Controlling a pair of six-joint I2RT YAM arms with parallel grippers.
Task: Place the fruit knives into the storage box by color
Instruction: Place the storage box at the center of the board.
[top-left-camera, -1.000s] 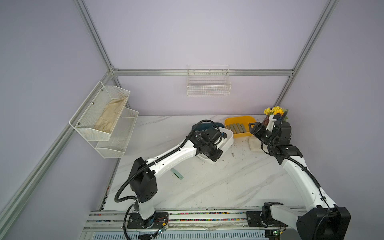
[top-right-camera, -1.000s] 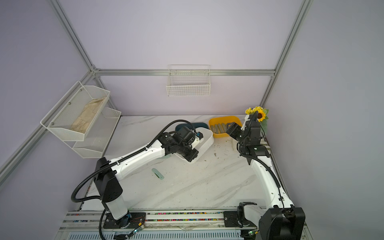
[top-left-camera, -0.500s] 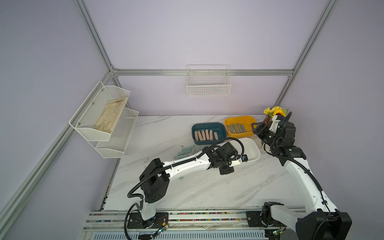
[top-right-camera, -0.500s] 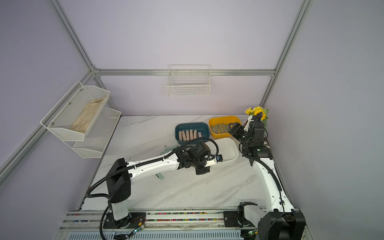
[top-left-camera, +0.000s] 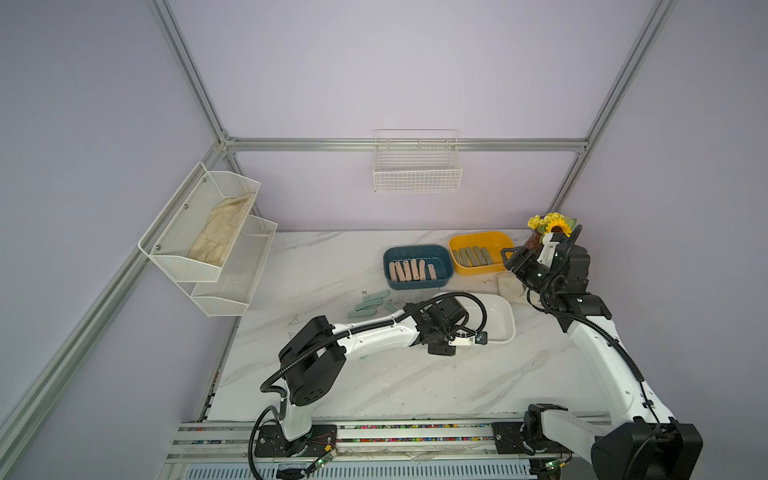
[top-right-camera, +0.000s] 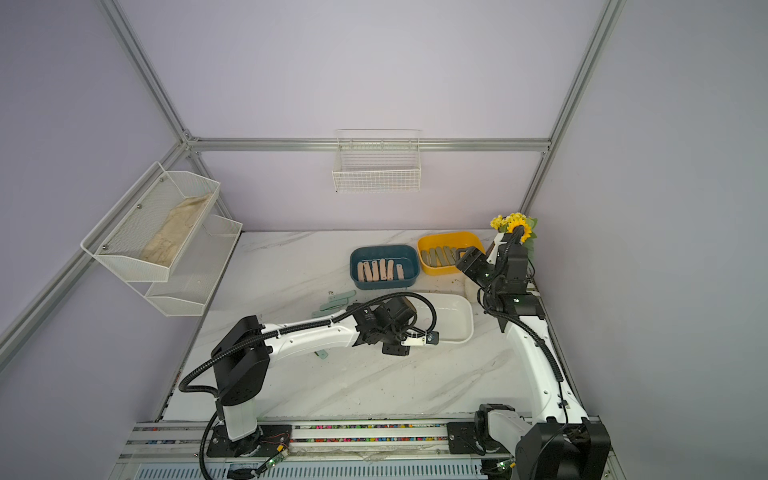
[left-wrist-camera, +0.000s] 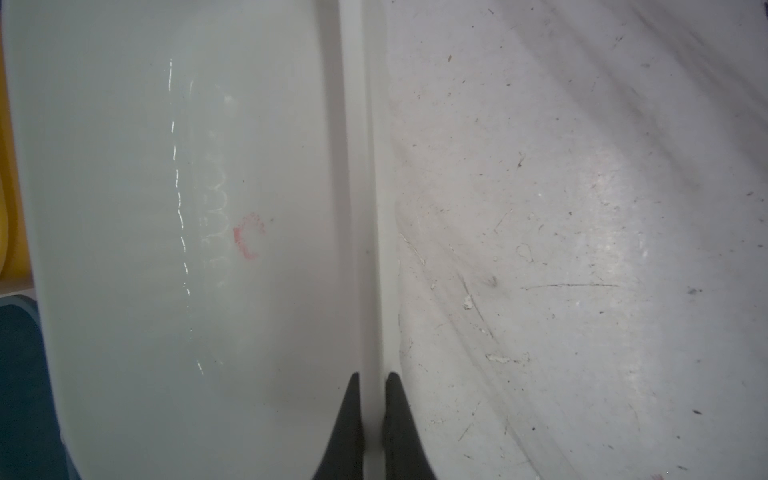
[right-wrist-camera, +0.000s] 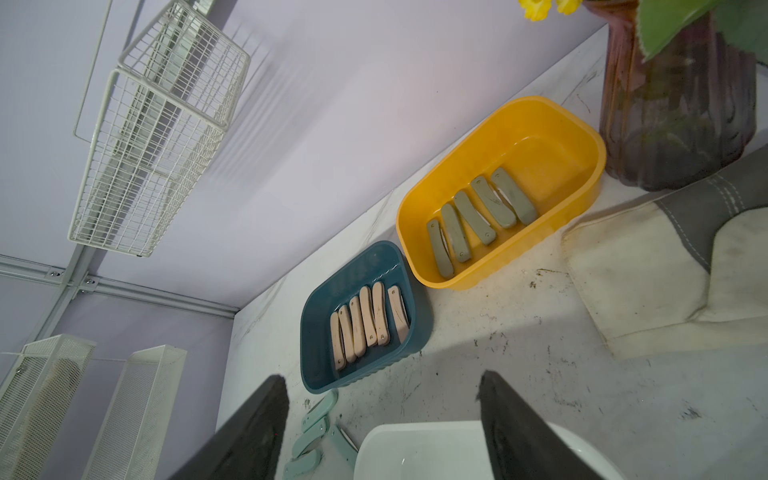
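Note:
My left gripper (left-wrist-camera: 371, 376) is shut on the front rim of the empty white storage box (top-left-camera: 494, 320), one finger inside the wall and one outside; in a top view this left gripper (top-left-camera: 444, 347) sits at the box's near-left corner. Several mint green fruit knives (top-left-camera: 368, 305) lie loose on the marble left of the white box. Several peach pink knives (top-left-camera: 411, 270) lie in the teal box (top-left-camera: 440, 253). Several olive grey knives (top-left-camera: 471, 256) lie in the yellow box (top-left-camera: 505, 241). My right gripper (right-wrist-camera: 382, 374) hangs open and empty above the table by the yellow box.
A striped work glove (top-left-camera: 509, 284) lies between the white box and my right arm. A vase of yellow flowers (top-left-camera: 548, 226) stands at the back right corner. A wire basket (top-left-camera: 417, 174) hangs on the back wall. A mesh shelf (top-left-camera: 199, 232) on the left holds another glove.
My left gripper has dragged the white box rightward and toward the front, uncovering the teal box and the mint knives. The right gripper stayed almost still.

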